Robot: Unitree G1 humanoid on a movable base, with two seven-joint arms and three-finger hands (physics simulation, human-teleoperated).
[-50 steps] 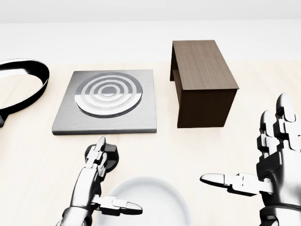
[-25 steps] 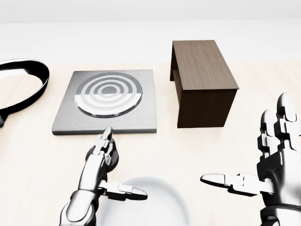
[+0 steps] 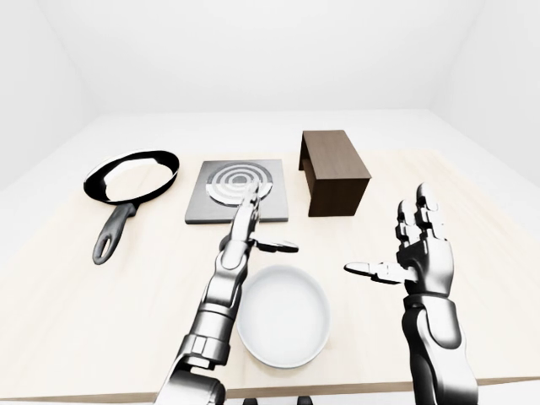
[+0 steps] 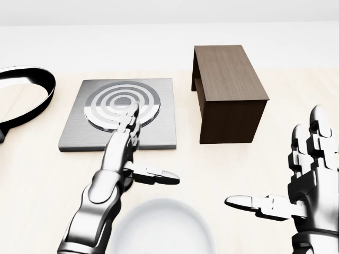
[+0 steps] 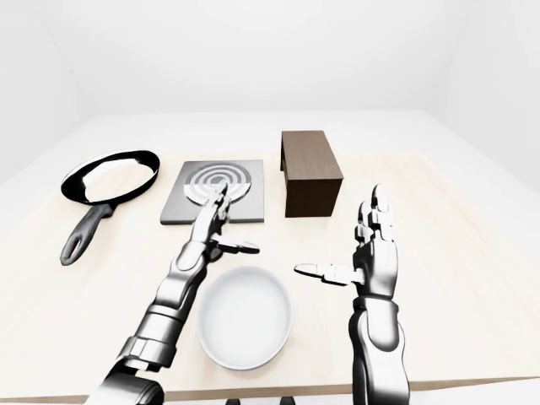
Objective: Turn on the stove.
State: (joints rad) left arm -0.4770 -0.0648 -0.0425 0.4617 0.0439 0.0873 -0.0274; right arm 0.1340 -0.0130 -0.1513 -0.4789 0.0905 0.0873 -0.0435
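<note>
A pan lies at the far left of the table. Next is the stove, a flat metal plate; I judge it heavy and stiff, so it needs a press or a turn, not a grasp. Its dark knob, seen earlier below the plate, is now hidden under the left hand. This hand, fingers straight and spread, has moved up from the knob over the plate's rings. A bowl sits below, a box to the right. The right hand stays wide open, holding nothing.
</note>
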